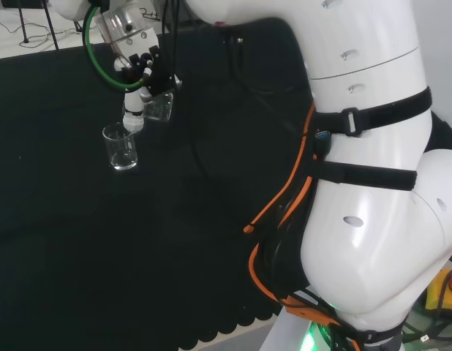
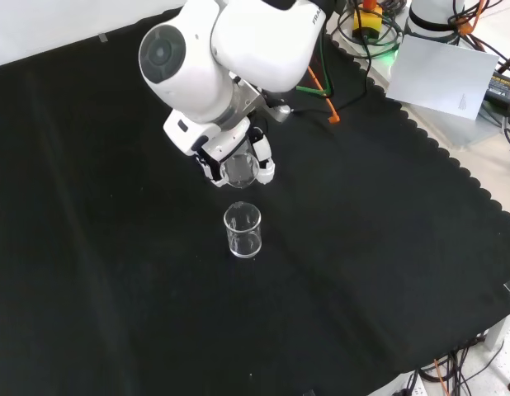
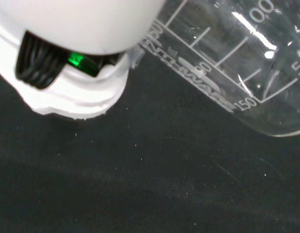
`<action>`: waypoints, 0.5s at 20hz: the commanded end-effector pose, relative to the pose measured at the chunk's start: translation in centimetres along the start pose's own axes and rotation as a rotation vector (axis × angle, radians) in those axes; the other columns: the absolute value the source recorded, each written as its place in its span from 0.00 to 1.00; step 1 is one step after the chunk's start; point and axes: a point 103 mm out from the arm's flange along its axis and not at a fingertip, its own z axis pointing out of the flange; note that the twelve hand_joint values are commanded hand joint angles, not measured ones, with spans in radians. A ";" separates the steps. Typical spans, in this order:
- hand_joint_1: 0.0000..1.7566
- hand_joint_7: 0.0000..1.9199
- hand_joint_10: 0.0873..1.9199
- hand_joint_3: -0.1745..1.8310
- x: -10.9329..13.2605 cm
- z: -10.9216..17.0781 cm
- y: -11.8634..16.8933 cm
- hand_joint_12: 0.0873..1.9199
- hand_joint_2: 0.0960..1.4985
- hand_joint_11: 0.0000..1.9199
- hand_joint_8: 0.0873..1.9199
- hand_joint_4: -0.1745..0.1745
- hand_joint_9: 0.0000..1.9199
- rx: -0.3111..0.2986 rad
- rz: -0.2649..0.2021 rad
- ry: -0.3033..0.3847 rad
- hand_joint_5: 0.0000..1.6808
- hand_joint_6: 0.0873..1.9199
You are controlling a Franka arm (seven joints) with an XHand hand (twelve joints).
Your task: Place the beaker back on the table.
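Holding the beaker [image 2: 239, 167] tilted above the surface [image 2: 387, 247], your robot hand [image 2: 214, 153] has its fingers curled round it. Just beside, a second beaker [image 2: 243, 230] stands upright. Lowering and release remain, I judge.

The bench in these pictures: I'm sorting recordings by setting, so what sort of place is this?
Probably a robotics lab set up for glassware handling. A black cloth covers the bench, a robot hand holds a clear beaker near a second beaker, and loose cables lie past the cloth's edge.
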 end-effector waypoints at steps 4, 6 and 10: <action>0.70 0.93 0.01 0.43 -2.1 0.4 -0.9 0.36 0.33 0.75 0.00 0.03 0.91 -0.051 -0.042 0.075 0.96 0.00; 0.70 0.93 0.01 0.43 -2.6 0.7 -1.1 0.36 0.33 0.75 0.00 0.04 0.90 -0.065 -0.059 0.090 0.96 0.00; 0.70 0.93 0.01 0.43 -3.4 1.6 -1.2 0.36 0.33 0.75 0.00 0.04 0.90 -0.069 -0.083 0.125 0.95 0.00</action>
